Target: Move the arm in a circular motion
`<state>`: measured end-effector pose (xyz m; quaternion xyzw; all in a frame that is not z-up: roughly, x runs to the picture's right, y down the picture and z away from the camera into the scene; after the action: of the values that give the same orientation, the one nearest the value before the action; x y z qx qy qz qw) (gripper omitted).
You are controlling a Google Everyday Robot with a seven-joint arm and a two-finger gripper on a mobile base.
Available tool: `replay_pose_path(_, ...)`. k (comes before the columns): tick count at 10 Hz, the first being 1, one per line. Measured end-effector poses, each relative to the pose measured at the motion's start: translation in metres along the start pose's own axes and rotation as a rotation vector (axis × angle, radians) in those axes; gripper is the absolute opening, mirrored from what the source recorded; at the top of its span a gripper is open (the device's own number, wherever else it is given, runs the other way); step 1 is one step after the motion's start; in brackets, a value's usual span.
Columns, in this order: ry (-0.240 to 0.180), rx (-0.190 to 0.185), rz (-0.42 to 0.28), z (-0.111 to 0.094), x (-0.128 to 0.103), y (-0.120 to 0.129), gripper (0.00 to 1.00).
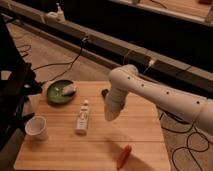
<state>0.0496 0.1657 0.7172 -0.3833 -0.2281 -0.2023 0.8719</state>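
Carrot (124,156) lies at six o'clock on the wooden table (145,125), white cup (36,127) at eight. The arm (150,92) reaches in from three o'clock, its gripper (110,114) clenched over mid-table, just right of the bottle (83,118). Green bowl (61,92) sits at ten.

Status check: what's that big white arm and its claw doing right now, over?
Gripper shut, hanging over the table. Arm elbow-up, forearm pointing down. Bottle close beside it, not touching.

Arm (150,91) over table (142,131); closed tool (111,115) near bottle (82,119).
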Motion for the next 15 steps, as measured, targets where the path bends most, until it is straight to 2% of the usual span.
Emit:
replay_pose_path(1,0.007,-0.016,0.079,0.0,0.025,0.028,0.0)
replay_pose_path(2,0.021,-0.016,0.149,-0.003,0.048,0.046,0.0)
replay_pose_path(4,0.079,-0.003,0.303,-0.018,0.108,0.073,0.0)
replay_pose_path(5,0.119,0.012,0.349,-0.029,0.134,0.073,0.0)
replay_pose_path(6,0.159,0.028,0.369,-0.04,0.154,0.063,0.0)
replay_pose_path(7,0.19,0.045,0.362,-0.048,0.163,0.039,0.0)
replay_pose_path(9,0.197,0.054,0.283,-0.045,0.147,-0.019,0.0)
replay_pose_path(10,0.181,0.051,0.226,-0.038,0.125,-0.045,0.0)
replay_pose_path(11,0.163,0.045,0.183,-0.032,0.107,-0.057,0.0)
replay_pose_path(12,0.134,0.036,0.131,-0.024,0.083,-0.068,0.0)
replay_pose_path(13,0.103,0.023,0.089,-0.016,0.064,-0.069,0.0)
replay_pose_path(15,0.044,-0.009,0.026,-0.005,0.034,-0.051,0.0)
